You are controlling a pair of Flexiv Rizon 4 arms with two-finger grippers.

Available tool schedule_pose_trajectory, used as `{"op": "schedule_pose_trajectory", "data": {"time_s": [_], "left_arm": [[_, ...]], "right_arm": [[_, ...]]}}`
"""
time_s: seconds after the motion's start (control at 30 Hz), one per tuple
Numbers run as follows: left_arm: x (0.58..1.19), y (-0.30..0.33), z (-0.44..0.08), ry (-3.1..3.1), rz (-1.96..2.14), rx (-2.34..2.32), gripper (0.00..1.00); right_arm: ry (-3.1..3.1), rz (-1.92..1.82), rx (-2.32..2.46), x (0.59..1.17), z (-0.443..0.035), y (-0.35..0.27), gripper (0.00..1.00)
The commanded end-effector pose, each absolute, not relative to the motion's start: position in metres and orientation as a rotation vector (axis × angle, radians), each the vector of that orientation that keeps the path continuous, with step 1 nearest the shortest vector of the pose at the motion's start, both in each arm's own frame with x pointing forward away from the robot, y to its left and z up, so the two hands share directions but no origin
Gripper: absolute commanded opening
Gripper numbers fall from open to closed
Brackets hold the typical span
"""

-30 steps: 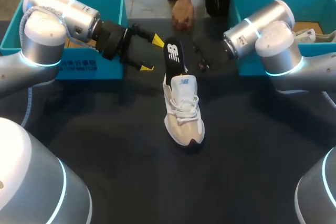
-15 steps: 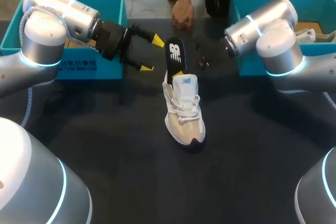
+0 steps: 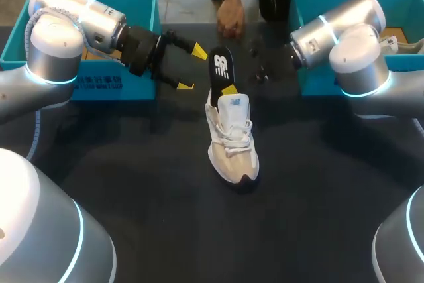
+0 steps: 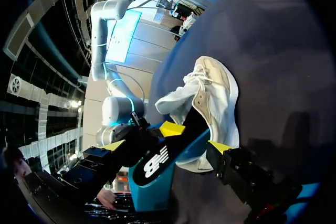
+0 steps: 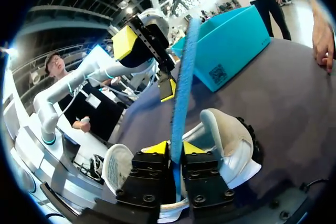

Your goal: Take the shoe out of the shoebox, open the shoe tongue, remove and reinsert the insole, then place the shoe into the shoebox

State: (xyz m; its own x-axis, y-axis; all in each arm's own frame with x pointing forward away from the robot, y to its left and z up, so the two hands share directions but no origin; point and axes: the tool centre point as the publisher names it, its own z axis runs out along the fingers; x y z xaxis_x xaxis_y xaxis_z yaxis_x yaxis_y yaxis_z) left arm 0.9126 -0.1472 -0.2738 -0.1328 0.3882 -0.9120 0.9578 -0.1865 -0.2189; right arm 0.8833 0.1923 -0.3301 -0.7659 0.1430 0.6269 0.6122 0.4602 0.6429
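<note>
Now the right end effector is clenched on the insole, which stands upright at the heel of the white shoe on the dark surface. The left end effector hangs released beside the insole, its 2 fingers spread.

The shoe is cream mesh cloth with smoother beige panels, woven laces and a dark, rubbery toe. The insole looks like matt black foam. The table has a dark, matt covering. The left arm and right arm wear smooth, glossy silver shells.
</note>
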Motion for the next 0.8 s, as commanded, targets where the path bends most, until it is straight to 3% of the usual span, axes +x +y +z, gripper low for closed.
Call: {"op": "schedule_pose_trajectory", "data": {"time_s": [0.03,0.8], "left_arm": [[0.912,-0.147,-0.274,1.52,-1.313,1.582,1.0],[0.912,-0.147,-0.274,1.52,-1.313,1.582,1.0]], "right_arm": [[-2.221,-1.252,-0.602,0.892,-0.331,0.2,0.0],[-2.148,-1.133,-0.601,0.863,-0.349,0.194,0.0]]}}
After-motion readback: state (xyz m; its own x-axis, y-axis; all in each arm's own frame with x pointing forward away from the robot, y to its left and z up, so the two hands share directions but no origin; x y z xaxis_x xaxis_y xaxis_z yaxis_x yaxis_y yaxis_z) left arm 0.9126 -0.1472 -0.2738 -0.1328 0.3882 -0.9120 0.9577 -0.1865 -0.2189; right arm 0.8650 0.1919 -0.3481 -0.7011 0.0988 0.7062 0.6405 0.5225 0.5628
